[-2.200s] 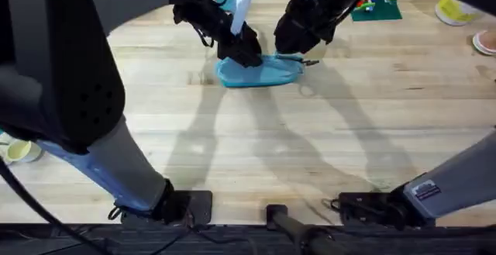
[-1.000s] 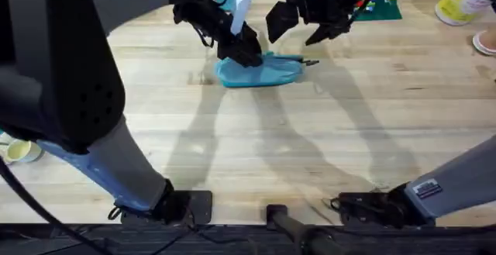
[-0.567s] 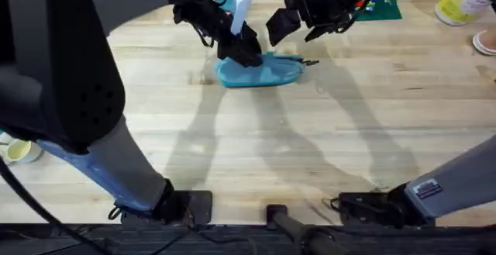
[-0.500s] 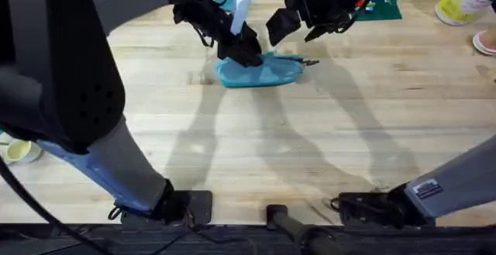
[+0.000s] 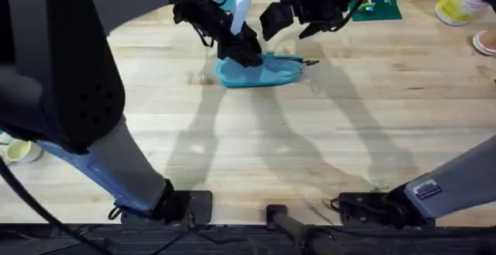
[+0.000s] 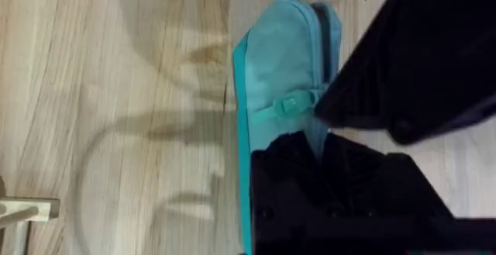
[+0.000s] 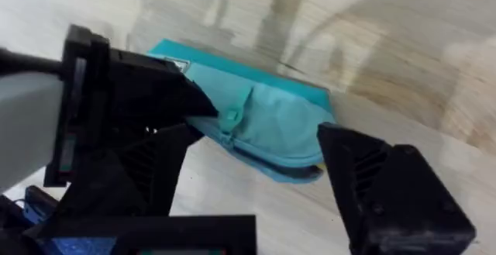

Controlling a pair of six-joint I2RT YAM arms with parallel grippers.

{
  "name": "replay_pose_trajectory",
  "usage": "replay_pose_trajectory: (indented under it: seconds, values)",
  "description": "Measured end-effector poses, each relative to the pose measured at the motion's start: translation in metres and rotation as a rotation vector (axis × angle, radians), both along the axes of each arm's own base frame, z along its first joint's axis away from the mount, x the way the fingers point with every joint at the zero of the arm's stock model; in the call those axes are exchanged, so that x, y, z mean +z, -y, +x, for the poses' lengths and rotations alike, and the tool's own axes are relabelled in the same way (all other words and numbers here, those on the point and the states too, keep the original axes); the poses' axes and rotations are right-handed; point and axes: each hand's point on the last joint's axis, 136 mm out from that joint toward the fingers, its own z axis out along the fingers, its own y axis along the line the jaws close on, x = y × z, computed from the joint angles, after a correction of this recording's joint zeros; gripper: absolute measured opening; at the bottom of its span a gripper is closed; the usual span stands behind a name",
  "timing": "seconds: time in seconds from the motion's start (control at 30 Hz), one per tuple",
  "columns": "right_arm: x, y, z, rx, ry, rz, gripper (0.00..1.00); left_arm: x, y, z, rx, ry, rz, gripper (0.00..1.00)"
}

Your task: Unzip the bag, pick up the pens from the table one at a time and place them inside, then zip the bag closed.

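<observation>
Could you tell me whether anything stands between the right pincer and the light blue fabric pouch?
Nothing visible does. The right pincer, open, hovers above the free end of the light blue fabric pouch. The left pincer sits on the pouch's other end, off to the side.

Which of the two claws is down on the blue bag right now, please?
The left claw: it presses on the left end of the bag, while the right claw hangs open above the bag's right end, clear of it.

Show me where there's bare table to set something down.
The wide stretch of table between the bag and the arm bases is bare. It's crowded around the bag, where the left pincer presses and the right pincer hovers open.
</observation>
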Motion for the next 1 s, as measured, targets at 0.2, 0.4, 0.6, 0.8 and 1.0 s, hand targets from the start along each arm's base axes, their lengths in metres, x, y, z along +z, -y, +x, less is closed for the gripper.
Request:
replay_pose_trajectory:
  seconds: [0.2,0.4,0.6,0.8,1.0]
  values:
    - [0.002,-0.002,0.004,-0.011,0.012,0.011,0.995,0.000,0.000,0.000,0.000,0.000,0.000,0.042]
    - [-0.002,-0.003,0.006,-0.025,0.016,0.019,0.995,0.000,0.000,0.000,0.000,0.000,0.000,0.042]
    - [-0.028,-0.003,-0.001,-0.043,-0.024,0.031,0.995,0.000,0.000,0.000,0.000,0.000,0.000,0.042]
    - [-0.031,-0.007,0.003,-0.044,-0.019,0.052,0.996,0.000,0.000,0.000,0.000,0.000,0.000,0.042]
    - [-0.041,-0.006,-0.002,-0.059,-0.042,0.054,0.996,0.000,0.000,0.000,0.000,0.000,0.000,0.042]
